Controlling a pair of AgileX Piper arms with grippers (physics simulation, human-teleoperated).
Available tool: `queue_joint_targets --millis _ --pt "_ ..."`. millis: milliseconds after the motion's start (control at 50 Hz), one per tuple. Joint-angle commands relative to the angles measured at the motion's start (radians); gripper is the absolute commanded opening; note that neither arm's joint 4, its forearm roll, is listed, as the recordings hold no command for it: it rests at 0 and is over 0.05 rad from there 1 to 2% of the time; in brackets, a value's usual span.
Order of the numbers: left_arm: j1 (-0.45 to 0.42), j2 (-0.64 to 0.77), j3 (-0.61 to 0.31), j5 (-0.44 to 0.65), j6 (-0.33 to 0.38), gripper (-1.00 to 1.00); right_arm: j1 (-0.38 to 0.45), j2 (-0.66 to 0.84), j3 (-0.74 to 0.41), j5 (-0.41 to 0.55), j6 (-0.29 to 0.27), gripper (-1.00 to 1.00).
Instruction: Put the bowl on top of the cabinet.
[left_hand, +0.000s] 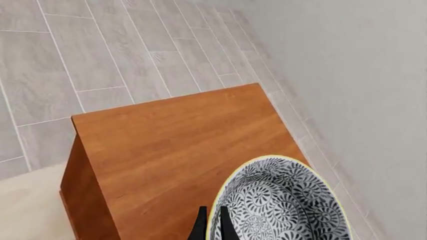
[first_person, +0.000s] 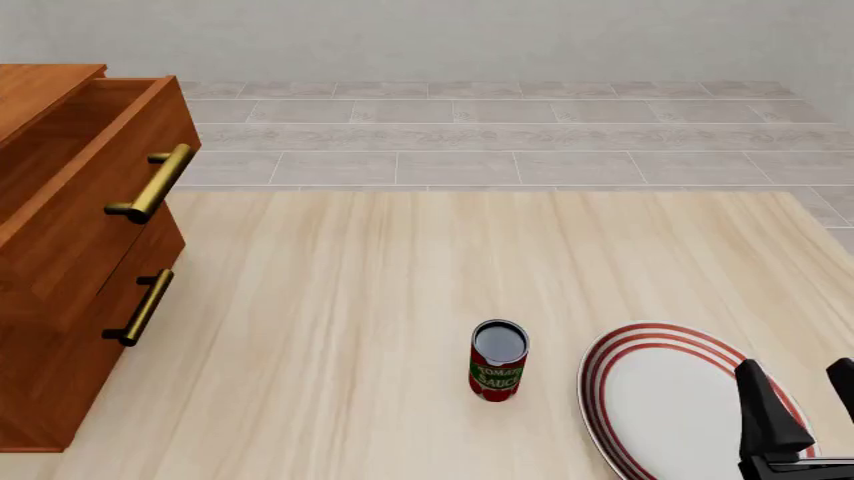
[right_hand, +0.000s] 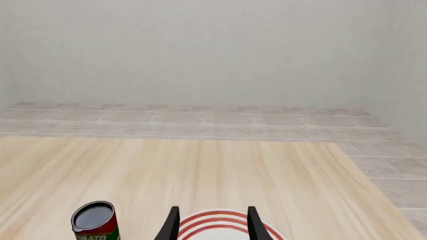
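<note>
The bowl (left_hand: 280, 200), grey-and-white floral inside with a cream rim, shows in the left wrist view over the flat top of the reddish-brown cabinet (left_hand: 180, 145). My left gripper (left_hand: 212, 214) is shut on the bowl's rim, one finger on each side of it. Whether the bowl touches the top I cannot tell. In the front view the cabinet (first_person: 67, 260) stands at the left with its upper drawer pulled out; the bowl and the left gripper are out of that view. My right gripper (first_person: 798, 388) hangs open over the plate at the near right.
A tomato can (first_person: 499, 360) stands upright mid-table. Beside it, at the near right, lies a flat white red-ringed plate (first_person: 667, 400), also seen as the plate (right_hand: 220, 226) between the right fingers. Brass handles (first_person: 150, 185) stick out from the drawers. A wall runs close behind the cabinet.
</note>
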Motion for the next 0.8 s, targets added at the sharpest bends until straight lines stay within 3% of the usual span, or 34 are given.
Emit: queue_joint_targets --millis 20,800 --pt "-0.001 0.007 0.011 -0.009 0.002 -1.00 0.000 0.000 0.000 0.001 -0.002 1.00" --pt "0.002 -0.018 0.023 -0.023 0.005 -1.00 0.002 0.000 0.000 0.001 -0.002 1.00"
